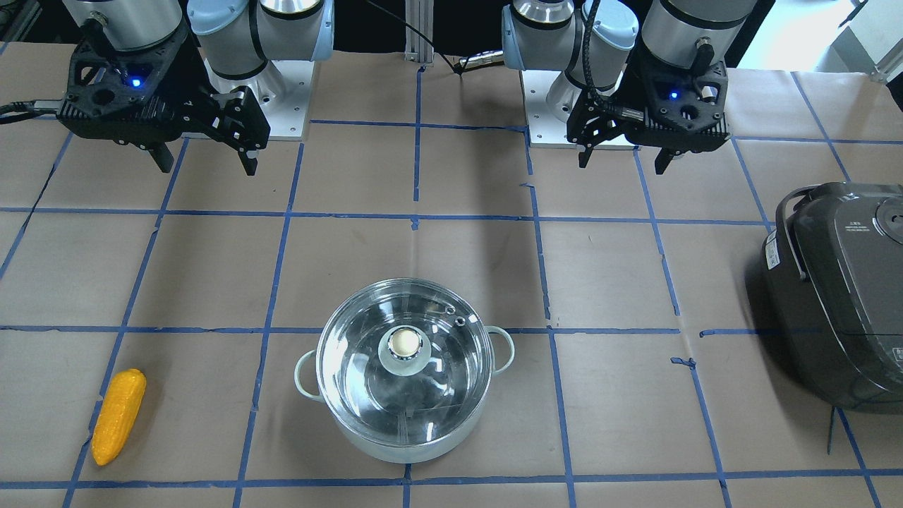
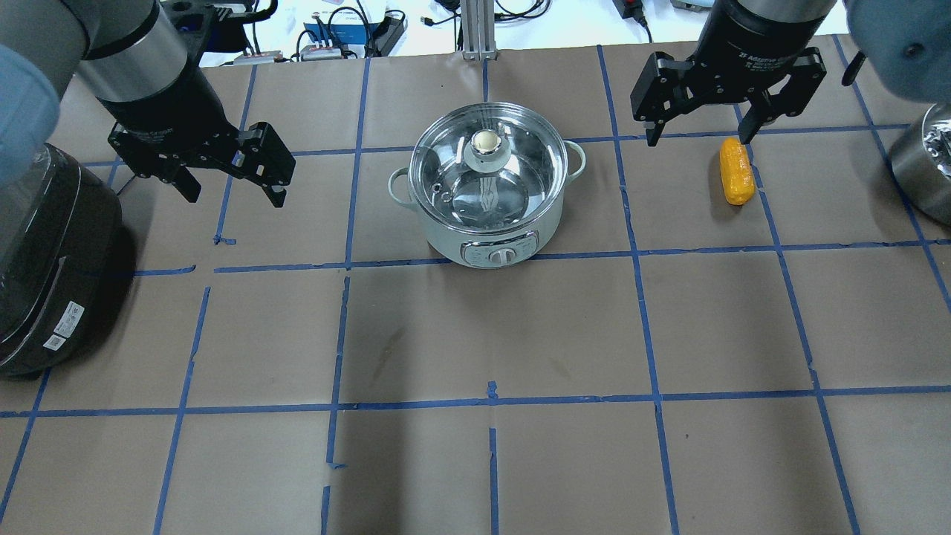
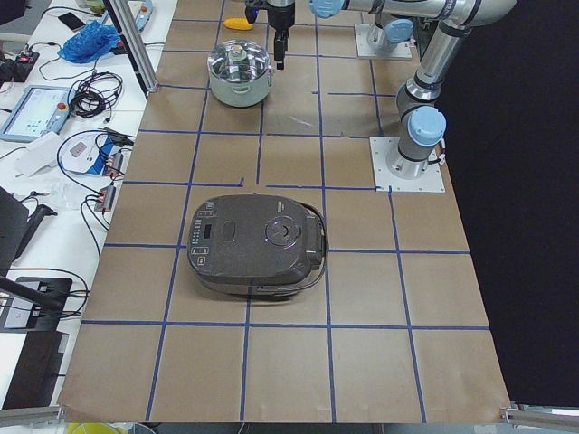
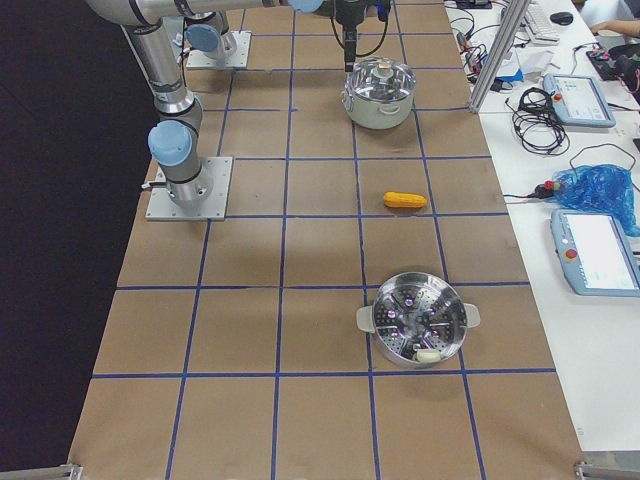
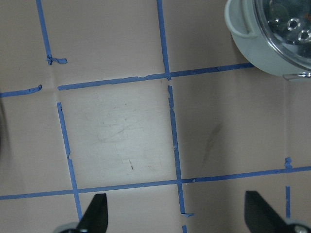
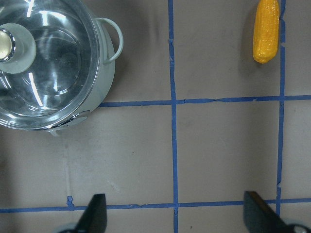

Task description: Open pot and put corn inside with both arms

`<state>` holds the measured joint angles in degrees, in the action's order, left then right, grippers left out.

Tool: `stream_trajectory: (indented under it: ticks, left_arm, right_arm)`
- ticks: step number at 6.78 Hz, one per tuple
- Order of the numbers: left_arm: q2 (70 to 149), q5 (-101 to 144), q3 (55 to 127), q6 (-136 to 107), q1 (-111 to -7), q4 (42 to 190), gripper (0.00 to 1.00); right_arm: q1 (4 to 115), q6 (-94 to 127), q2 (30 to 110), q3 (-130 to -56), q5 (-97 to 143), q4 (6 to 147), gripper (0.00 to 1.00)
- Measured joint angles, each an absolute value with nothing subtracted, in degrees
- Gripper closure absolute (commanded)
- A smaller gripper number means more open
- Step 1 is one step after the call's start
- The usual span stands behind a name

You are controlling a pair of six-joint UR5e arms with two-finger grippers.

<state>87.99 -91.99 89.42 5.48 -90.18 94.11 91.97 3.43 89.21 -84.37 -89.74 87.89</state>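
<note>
Zero steps done, judging by the lid point(image 2: 520, 174) sitting shut on the pot point(image 2: 446, 236) at mid-bench point(image 2: 483, 334) and the corn point(image 2: 736, 172) lying bare well to its right. Holding the left gripper point(image 2: 235, 195) spread wide above bare bench left of the pot, and the right gripper point(image 2: 698, 137) likewise spread, hovering near the corn, touching nothing. Probably calling next for bringing the left one over the knob point(image 2: 485, 143), pinching it and lifting straight up, while dropping the right one astride the corn. Needing only to steer clear of the cooker point(image 2: 44, 253) at far left and the steamer point(image 4: 418, 322) at far right, both looking well off either path.
</note>
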Motion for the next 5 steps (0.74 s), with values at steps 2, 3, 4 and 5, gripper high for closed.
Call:
stream_trajectory:
  ticks: [2,3,4,5]
  left_arm:
    - [88.0,-91.9,89.3,5.4,-90.1,94.0,0.0]
    - [88.1,-91.9,89.4,5.4,-90.0,94.0,0.0]
    - [88.2,-91.9,89.4,5.4,-89.9,93.7,0.0]
    - [88.3,-91.9,89.4,5.4,-89.9,93.5,0.0]
  right_arm:
    - [92.0,3.4,89.2,-84.4,-89.7,87.9,0.0]
    - [91.9,3.5,89.1,-84.4,-89.7,87.7,0.0]
    - [91.5,3.5,88.9,-84.3,-89.8,87.2,0.0]
    - [91.1,3.5,88.4,-84.2,-89.9,87.0,0.0]
